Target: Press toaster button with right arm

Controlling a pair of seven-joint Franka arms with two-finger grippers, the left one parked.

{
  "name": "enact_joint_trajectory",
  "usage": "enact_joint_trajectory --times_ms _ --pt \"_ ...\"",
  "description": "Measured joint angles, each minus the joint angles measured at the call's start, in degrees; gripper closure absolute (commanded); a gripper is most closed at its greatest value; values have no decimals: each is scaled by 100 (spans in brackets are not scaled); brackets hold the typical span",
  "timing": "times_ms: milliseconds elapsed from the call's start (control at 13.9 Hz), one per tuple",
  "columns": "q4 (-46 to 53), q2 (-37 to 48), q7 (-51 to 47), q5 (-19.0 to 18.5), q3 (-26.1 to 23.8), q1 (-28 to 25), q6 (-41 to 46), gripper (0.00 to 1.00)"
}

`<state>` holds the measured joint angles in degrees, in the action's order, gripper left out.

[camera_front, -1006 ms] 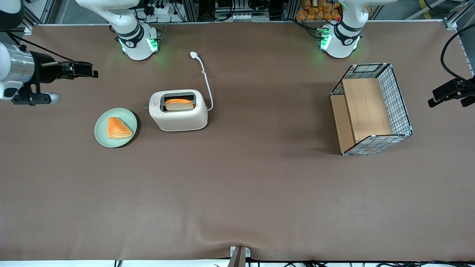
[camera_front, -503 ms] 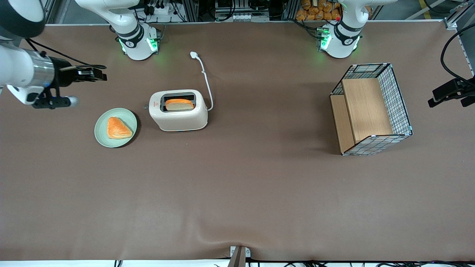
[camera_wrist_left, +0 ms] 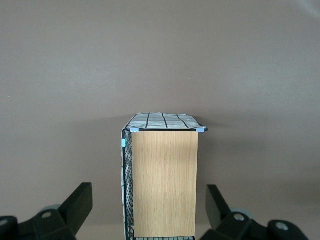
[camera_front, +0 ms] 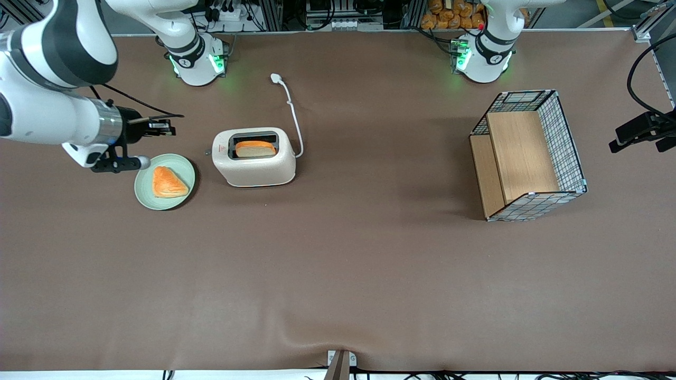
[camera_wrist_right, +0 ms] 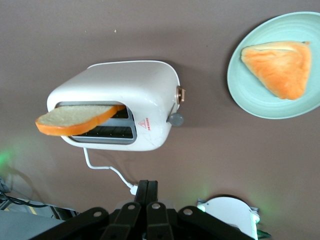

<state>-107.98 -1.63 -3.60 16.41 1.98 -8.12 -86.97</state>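
Brown table [camera_front: 338,274] holds the toaster [camera_front: 254,158] in the upper middle of the front view. Its toaster button [camera_wrist_right: 175,119] sticks out toward the gripper [camera_front: 168,127], fingers pressed together, near it.

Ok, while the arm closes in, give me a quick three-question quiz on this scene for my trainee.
1. True or false: the gripper is touching the toaster button.
2. What sits in the toaster? A: a bread slice. B: a bagel. C: nothing.
3. Fill in: the green plate holds a triangular ___.

Key
1. False. The gripper, fingers shut, hovers short of the toaster, beside the plate and slightly farther from the front camera than it.
2. A.
3. pastry.
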Motion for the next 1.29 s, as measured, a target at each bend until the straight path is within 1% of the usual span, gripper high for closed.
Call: enact_joint_trajectory --times_ms 287,575,934,1293 --pt "-505 -30 -1 433 3 0 -527 100" --pt "-669 -305 -5 932 32 15 -723 100" --pt "-679 -555 12 1012 72 88 -749 100" --pt "-746 -995 427 1076 85 458 -708 100"
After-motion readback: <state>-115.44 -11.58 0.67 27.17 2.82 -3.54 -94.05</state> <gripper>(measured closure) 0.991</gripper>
